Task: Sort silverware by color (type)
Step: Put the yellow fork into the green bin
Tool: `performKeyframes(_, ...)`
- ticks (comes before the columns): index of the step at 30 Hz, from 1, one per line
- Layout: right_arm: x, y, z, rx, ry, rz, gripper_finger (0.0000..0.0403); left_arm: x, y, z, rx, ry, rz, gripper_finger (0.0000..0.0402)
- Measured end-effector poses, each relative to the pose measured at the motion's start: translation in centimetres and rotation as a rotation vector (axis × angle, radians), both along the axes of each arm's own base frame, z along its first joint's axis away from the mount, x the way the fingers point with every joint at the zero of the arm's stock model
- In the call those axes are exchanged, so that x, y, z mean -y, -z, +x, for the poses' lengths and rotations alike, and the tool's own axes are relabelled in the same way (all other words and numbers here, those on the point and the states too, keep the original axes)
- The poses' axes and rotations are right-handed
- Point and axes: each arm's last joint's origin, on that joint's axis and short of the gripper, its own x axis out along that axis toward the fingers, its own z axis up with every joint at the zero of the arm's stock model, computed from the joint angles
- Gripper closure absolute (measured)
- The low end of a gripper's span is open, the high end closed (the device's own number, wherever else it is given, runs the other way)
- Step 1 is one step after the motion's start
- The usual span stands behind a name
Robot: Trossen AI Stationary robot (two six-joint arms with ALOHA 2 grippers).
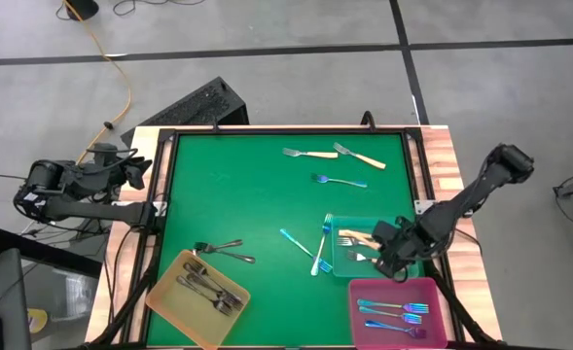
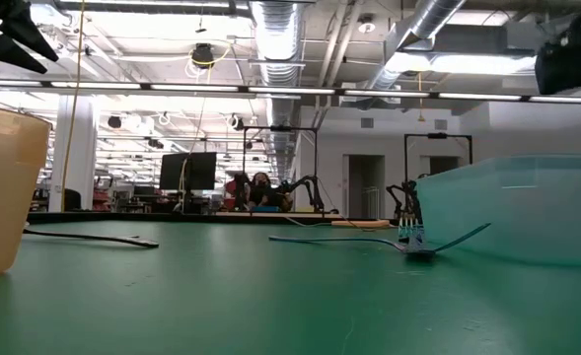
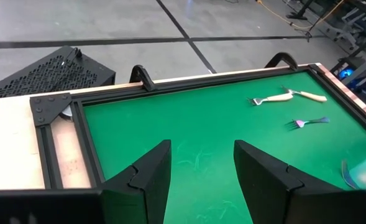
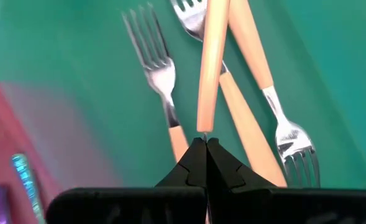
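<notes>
Right gripper (image 4: pixel 205 144) clenched on tan-handled fork (image 4: pixel 212 62) end over teal tray (image 1: pixel 344 264); grip visible in wrist view only. Left gripper (image 3: pixel 201 171) released, parked.

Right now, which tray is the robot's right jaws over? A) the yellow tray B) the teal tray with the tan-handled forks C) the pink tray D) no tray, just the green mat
B: the right gripper is over the teal tray, jaws shut on a tan-handled fork above the others lying there.
</notes>
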Motion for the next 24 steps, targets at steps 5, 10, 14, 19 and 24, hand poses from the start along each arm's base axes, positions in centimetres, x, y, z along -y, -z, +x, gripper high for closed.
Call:
performKeyframes(5,-0.5,1.3,0.7,-0.053,-0.010,-0.041,0.0388,0.0,0.0,0.0,-0.028,0.021,0.022,0.0243)
performKeyframes(10,-0.8,1.8,1.1,-0.057,-0.125,-0.078,0.0388,0.0,0.1,-0.2,-0.052,0.013,0.032,0.0243)
performKeyframes(14,-0.5,2.0,1.4,-0.069,-0.163,-0.101,0.0386,0.0,0.2,-0.3,-0.065,0.009,0.030,0.0243)
performKeyframes(19,-0.2,2.0,1.7,-0.066,-0.174,-0.109,0.0374,0.0,0.3,-0.3,-0.069,0.009,0.029,0.0243)
performKeyframes(24,0.0,2.5,1.6,-0.071,-0.164,-0.110,0.0368,0.0,0.3,-0.3,-0.073,0.011,0.032,0.0243)
